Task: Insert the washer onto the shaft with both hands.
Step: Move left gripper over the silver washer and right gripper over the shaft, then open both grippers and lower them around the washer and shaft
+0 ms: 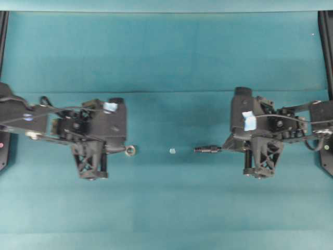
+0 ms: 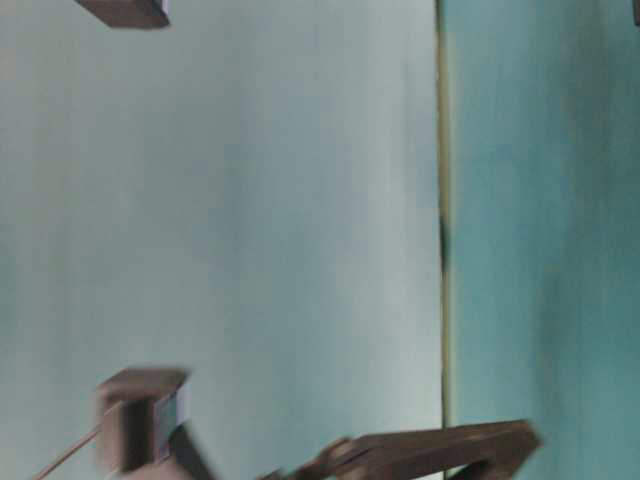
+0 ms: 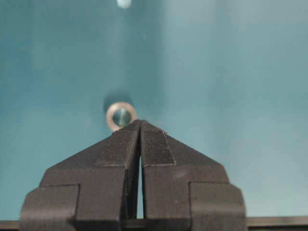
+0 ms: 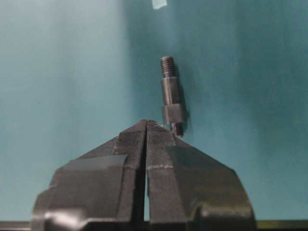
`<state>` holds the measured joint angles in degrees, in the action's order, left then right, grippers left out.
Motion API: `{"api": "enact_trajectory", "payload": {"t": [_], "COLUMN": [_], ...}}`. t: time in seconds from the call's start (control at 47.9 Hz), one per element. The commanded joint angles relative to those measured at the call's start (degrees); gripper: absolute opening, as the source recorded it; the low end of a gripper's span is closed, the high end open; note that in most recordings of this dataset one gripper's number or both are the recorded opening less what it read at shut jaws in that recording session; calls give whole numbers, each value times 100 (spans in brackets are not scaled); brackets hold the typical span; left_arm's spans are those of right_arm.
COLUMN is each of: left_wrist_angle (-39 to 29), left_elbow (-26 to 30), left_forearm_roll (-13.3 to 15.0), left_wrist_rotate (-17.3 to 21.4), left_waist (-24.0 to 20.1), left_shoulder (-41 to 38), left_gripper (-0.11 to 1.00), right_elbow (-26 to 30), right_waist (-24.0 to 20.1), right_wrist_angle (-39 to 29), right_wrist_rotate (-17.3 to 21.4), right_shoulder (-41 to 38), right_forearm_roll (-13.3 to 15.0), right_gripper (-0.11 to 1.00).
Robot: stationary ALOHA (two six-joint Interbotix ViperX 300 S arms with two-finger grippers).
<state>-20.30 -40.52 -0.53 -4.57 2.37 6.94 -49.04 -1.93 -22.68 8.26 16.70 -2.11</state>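
The washer [image 1: 131,150], a small silvery ring with a dark hole, lies on the teal mat. My left gripper [image 1: 124,149] is shut with nothing in it, its tips right beside the ring. In the left wrist view the washer [image 3: 120,115] sits just past the gripper [image 3: 140,122], slightly left, partly hidden by the left fingertip. The shaft [image 1: 208,149], a dark stepped rod, lies flat pointing toward the centre. My right gripper [image 1: 225,147] is shut and empty. In the right wrist view the shaft [image 4: 170,94] starts just right of the gripper [image 4: 147,122], threaded end away.
A tiny pale chip [image 1: 172,151] lies on the mat between the washer and the shaft, also seen as a chip [image 3: 123,3] at the top of the left wrist view. Dark rails [image 1: 327,41] border the mat's sides. The table-level view is blurred.
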Motion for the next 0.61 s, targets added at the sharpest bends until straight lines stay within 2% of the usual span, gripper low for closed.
{"api": "enact_trajectory", "payload": {"t": [0.0,0.167,0.585], "left_wrist_angle": [-132,-387,-404], "left_elbow": [229,378,334], "left_forearm_roll": [-18,-35,-35], "left_wrist_rotate": [0,0,26], "left_waist": [9,9,26], "left_shoulder": [-149,-343,-431], "left_gripper": [2,2,2], "right_elbow": [141,290,501], "right_waist": [-9,-9,0], "right_wrist_angle": [26,9,-62], "right_wrist_rotate": [9,0,62], "right_shoulder": [-132,-439,-721], "right_forearm_roll": [18,114,229], "right_gripper": [-10,-10,-10]}}
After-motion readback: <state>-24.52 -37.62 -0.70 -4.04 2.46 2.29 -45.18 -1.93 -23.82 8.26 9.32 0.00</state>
